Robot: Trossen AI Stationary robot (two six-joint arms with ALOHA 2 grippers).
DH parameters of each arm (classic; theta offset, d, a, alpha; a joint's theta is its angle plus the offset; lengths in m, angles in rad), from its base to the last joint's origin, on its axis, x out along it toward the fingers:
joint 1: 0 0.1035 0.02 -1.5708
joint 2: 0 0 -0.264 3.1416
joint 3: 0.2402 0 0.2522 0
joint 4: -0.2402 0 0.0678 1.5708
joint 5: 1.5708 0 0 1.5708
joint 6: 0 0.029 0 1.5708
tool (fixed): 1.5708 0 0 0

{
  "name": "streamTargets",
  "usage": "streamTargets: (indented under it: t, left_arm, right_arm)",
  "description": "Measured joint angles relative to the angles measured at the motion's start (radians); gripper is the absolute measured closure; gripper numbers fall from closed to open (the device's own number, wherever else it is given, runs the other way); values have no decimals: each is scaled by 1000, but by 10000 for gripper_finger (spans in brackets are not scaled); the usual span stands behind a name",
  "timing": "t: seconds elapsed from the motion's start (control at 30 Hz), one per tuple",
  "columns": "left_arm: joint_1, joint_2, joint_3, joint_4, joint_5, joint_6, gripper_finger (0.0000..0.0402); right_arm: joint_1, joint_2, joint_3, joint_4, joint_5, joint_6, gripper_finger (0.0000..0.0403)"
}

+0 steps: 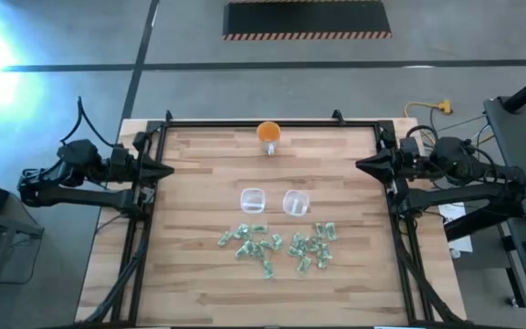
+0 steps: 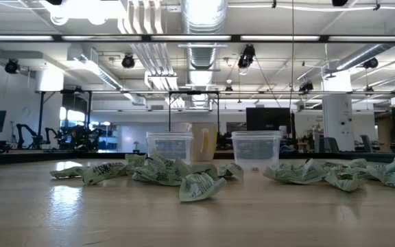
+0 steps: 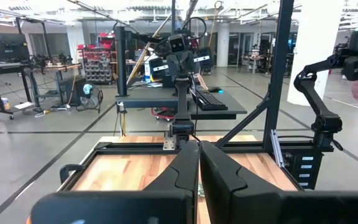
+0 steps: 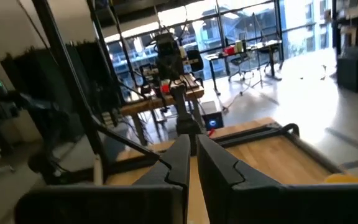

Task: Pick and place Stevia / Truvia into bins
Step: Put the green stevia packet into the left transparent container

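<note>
Sachets lie scattered in two loose groups on the table, nearest its front edge. Just behind them, two bins stand side by side near the table's centre. Left gripper waits at the left edge, right gripper at the right edge; both jaws closed, holding nothing. Orange cup stands at the back edge.

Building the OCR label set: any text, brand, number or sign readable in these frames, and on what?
No text is readable in any view.
Sachets: green print, too blurred to read.
Two clear bins: faint marks, unreadable.
Orange cup: no lettering visible.
Hazard-striped floor mat: stripes only, no words.
</note>
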Motion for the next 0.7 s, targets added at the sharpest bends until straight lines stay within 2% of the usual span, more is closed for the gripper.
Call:
streamTargets:
  t: [0.3, 0.7]
  left_arm:
    - [0, 0, 0, 0, 0, 0, 401]
    - [0, 0, 0, 0, 0, 0, 402]
  right_arm:
    - [0, 22, 0, -3, 7, -257, 380]
    - [0, 28, 0, -139, 5, -262, 380]
